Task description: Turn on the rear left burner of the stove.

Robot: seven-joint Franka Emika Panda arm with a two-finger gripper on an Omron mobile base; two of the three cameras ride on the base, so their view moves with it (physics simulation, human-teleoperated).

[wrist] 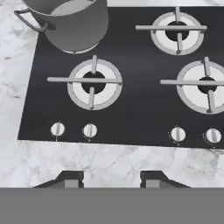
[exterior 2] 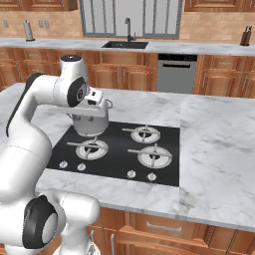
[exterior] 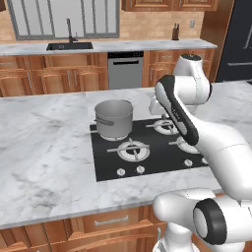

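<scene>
The stove (wrist: 131, 105) is a black glass cooktop set in the marble island, also seen from the base (exterior: 152, 147) (exterior 2: 114, 154). A grey pot (wrist: 70, 22) (exterior: 114, 118) (exterior 2: 89, 122) stands on its rear left corner and hides the rear left burner. The front left burner (wrist: 93, 83) and both right burners are bare. Four small white knobs line the front edge; the left pair (wrist: 57, 129) sits below the front left burner. My gripper (wrist: 111, 179) hangs open above the marble just in front of the stove, nothing between its fingers. My hand (exterior 2: 95, 99) shows in front of the pot.
The marble island (exterior: 44, 147) spreads wide to the left and right of the stove. Behind it runs a back counter with a sink (exterior: 69, 46), a dishwasher (exterior: 125, 69) and a knife block (exterior 2: 245, 36). A dark fridge (exterior: 236, 39) stands at the far right.
</scene>
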